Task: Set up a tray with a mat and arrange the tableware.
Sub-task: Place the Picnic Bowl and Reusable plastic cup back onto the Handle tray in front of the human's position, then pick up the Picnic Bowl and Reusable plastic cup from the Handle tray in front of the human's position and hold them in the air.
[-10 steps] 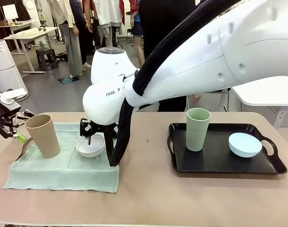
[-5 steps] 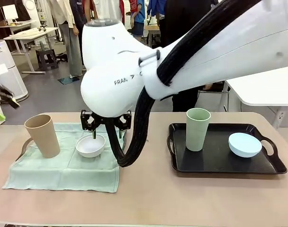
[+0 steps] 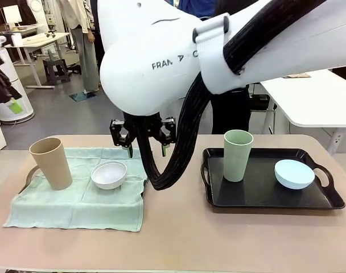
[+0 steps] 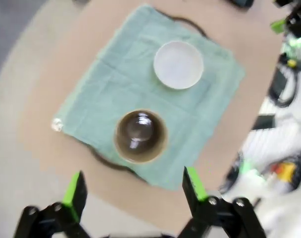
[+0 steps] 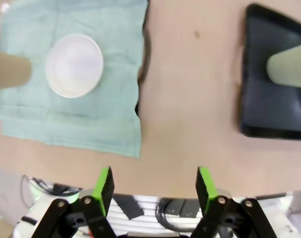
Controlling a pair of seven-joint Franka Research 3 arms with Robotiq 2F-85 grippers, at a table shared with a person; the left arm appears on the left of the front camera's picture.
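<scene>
at the upper left of the front view, the left gripper (image 4: 133,184) has pulled up and away from the tan cup (image 3: 52,163), jaws wide and empty. the cup stands on the green mat (image 3: 76,207), the white bowl (image 3: 109,174) just beside it. the right gripper (image 3: 146,149) has lifted off that bowl, also spread and empty. both look placed; the pale green cup (image 3: 237,154) and light blue bowl (image 3: 294,173) wait on the black tray (image 3: 264,206) at right.
</scene>
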